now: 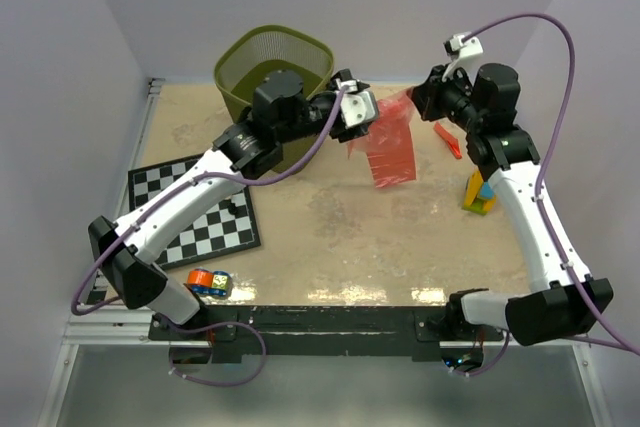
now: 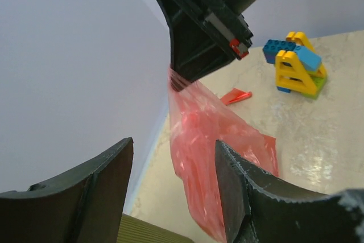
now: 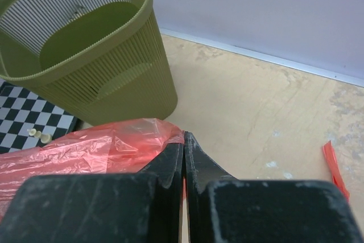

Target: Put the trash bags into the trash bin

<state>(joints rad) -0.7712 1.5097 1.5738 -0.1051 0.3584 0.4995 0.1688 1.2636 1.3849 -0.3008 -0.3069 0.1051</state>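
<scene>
Right gripper (image 3: 183, 140) pinches the bag's (image 1: 392, 147) corner, left gripper (image 2: 173, 152) is open. Floppy film could easily catch the bin (image 1: 225, 62) rim at 10 o'clock.

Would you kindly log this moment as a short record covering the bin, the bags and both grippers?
bin: olive-green mesh wastebasket, upright at the table's far left, no red film seen inside
large bag: translucent red plastic film sheet, hanging to the right of the wastebasket, outside it
small bag: flat red strip, lying on the table near the right arm
right gripper: shut on the sheet's top edge
left gripper: open, facing the sheet, not pinching it
task status: neither bag binned
</scene>
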